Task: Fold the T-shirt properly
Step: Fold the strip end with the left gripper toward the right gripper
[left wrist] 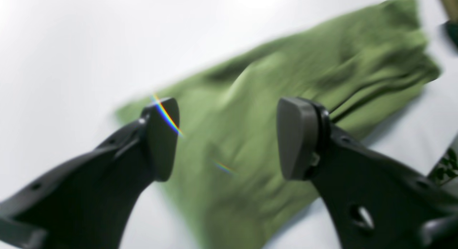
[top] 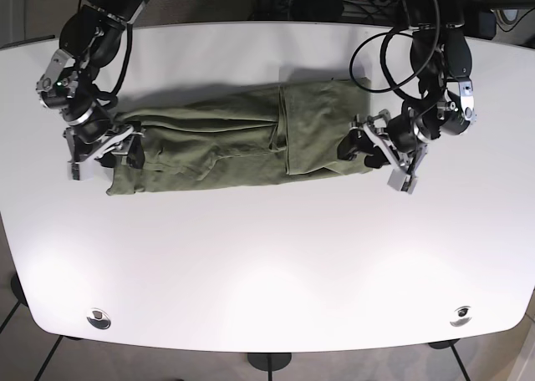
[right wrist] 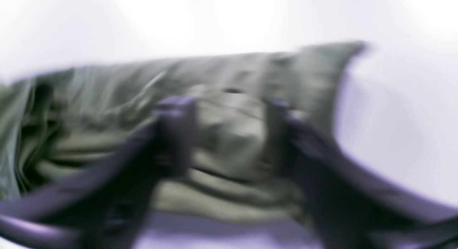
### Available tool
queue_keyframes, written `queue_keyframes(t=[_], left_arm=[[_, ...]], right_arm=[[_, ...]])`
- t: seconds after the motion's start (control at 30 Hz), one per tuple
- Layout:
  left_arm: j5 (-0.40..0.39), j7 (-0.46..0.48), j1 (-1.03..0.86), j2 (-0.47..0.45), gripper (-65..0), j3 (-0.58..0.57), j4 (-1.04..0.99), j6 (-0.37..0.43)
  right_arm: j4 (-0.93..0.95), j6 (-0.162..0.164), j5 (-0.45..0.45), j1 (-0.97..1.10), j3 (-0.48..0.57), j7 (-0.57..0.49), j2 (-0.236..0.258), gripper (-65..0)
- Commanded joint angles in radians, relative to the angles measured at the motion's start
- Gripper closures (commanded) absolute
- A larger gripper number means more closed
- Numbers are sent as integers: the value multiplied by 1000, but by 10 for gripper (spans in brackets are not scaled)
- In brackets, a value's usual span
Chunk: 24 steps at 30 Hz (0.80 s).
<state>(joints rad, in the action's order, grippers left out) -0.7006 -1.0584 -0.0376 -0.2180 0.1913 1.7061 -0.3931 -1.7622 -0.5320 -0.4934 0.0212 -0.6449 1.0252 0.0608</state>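
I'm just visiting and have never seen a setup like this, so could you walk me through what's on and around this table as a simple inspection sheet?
Surface: white table with rounded corners; two small round fittings near its front edge.
Job's things: green T-shirt, already folded into a long band lying across the table, wrinkled, with one layer lapped over near the middle.
Clutter: nothing seen.
Grippers: left gripper open, jaws spread above one end of the shirt; right gripper open over the other end, picture blurred.
Cables: black cables loop off the left arm and bunch at the table's far edge.
Surroundings: tiled floor below; a bit of green plant in the left wrist view.
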Motion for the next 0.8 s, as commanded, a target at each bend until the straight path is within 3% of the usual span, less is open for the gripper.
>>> queue_keyframes(t=[0.03, 0.1, 0.13, 0.23, 0.33, 0.43, 0.53, 0.6, 0.67, 0.7, 0.77, 0.8], left_arm=[[-20, 16, -18, -16, -206, 33, 19, -7], [-18, 16, -52, -21, -107, 52, 19, -7], [-21, 16, -68, -31, -85, 56, 19, -8], [-17, 40, -92, -36, -76, 72, -5, -71], [-17, 96, -110, -36, -76, 67, -50, -86], [-17, 120, -109, -36, -78, 64, -99, -86], [-17, 122, -103, -34, -79, 64, -139, -85], [-17, 122, -87, -33, -81, 64, -142, -83], [-17, 122, -84, -33, -81, 64, -142, -83], [-17, 122, -83, -33, -81, 64, -142, -83], [-17, 122, -81, -33, -81, 64, -142, -83], [-17, 123, -80, -31, -81, 63, -143, -82]], right_arm=[[41, -9, -57, -43, -72, 13, 17, -544], [124, -10, -83, -76, -118, 34, 55, -626], [180, -10, -97, -80, -120, 39, 72, -634], [371, -12, -205, -96, -120, 39, 136, -634], [488, -12, -284, -97, -114, 37, 155, -634], [508, -12, -284, -108, -85, 37, 144, -634], [512, -3, -281, -112, 29, 34, 142, -617], [512, -1, -281, -112, 32, 16, 127, -520], [512, 0, -281, -112, 33, -1, 124, -365], [512, 0, -281, -112, 33, -9, 124, -224], [500, 0, -281, -112, 35, -7, 124, -13], [479, 0, -281, -109, 35, -6, 127, -22]])
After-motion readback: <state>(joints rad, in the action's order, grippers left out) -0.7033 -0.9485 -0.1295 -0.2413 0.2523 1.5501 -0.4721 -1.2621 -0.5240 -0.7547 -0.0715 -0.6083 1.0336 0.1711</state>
